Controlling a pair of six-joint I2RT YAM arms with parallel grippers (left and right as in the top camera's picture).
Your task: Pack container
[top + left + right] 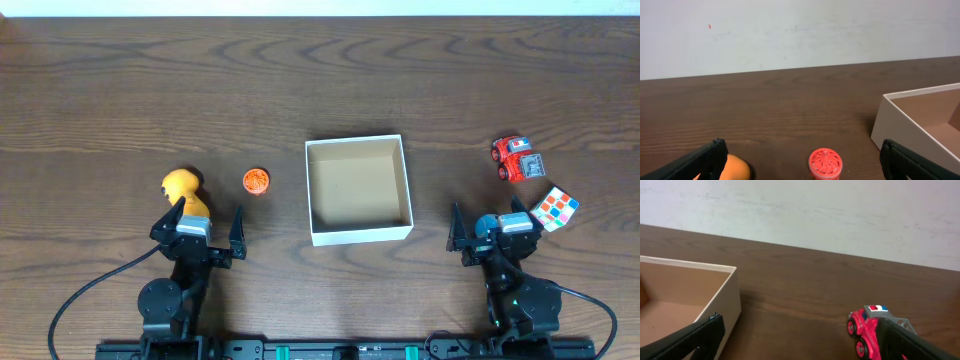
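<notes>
The container [359,232], a shallow white box with a tan-brown bottom, sits open and empty at the table's middle. It also shows in the left wrist view [900,117] and in the right wrist view [720,295]. A small orange-red round cap [256,181] lies left of it, also in the left wrist view [825,163]. An orange toy [182,188] lies further left. A red toy truck [516,158] and a colour cube [555,209] lie at the right. My left gripper [198,232] is open and empty just in front of the orange toy. My right gripper [497,232] is open and empty.
The dark wooden table [320,90] stretches far behind the objects. A pale wall [800,30] stands beyond the table's far edge. The arm bases and black cables [90,290] sit along the front edge.
</notes>
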